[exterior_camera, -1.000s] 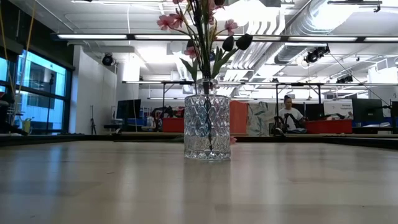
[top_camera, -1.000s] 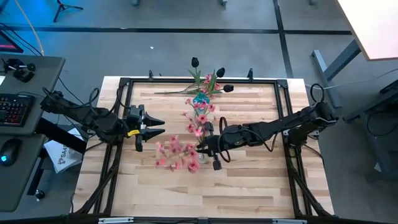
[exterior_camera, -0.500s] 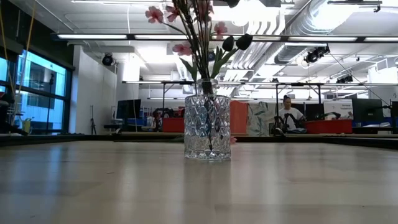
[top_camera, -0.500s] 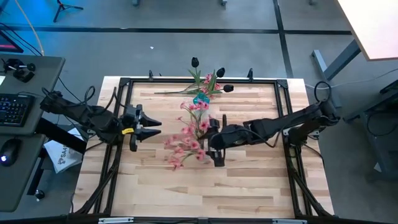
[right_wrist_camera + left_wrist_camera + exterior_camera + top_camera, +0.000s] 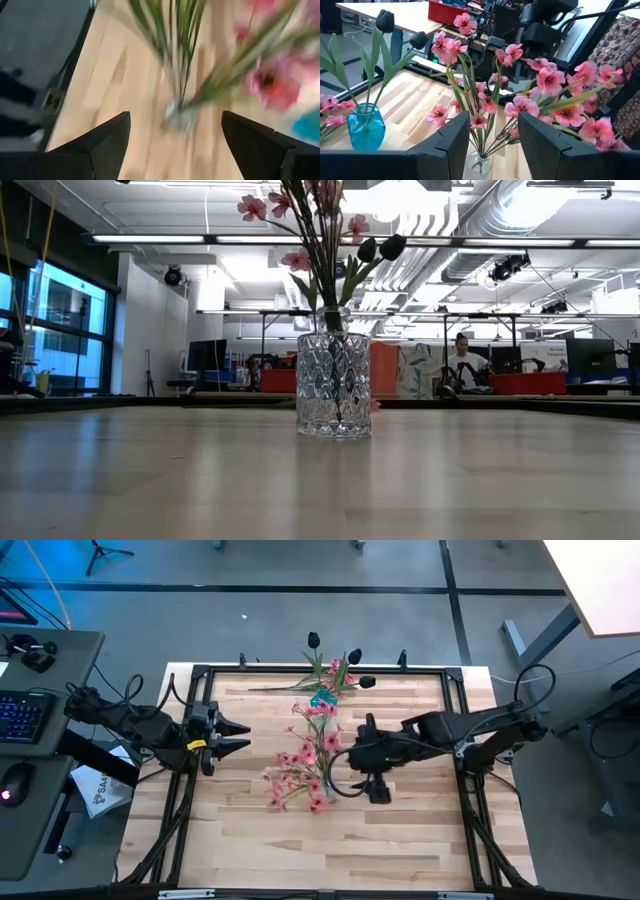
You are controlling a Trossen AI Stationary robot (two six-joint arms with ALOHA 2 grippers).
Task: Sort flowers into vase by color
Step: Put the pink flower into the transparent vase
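A clear cut-glass vase (image 5: 333, 385) stands mid-table and holds sprays of pink flowers (image 5: 295, 775) that lean toward the table's left and near sides. Behind it, toward the far edge, a blue vase (image 5: 322, 698) holds black buds (image 5: 385, 21) on green stems, and a few pink blossoms lie beside it. My right gripper (image 5: 352, 755) hangs open above and to the right of the clear vase (image 5: 179, 116), tipped down at it, with nothing between its fingers. My left gripper (image 5: 238, 736) stands open near the table's left edge, pointing level at the flowers (image 5: 540, 80).
A black frame (image 5: 200, 675) runs around the wooden table top. Bare wood lies on the near half of the table (image 5: 330, 850). A desk with a keyboard and mouse (image 5: 25, 715) stands off the table's left. People and benches show in the room behind (image 5: 465, 365).
My right gripper has opened and let go of the pink spray, then risen and drawn back toward the table's right edge, tipping less steeply down. The spray now stands in the clear vase, its blossoms swung a little toward the vase. My left gripper has backed toward the left edge.
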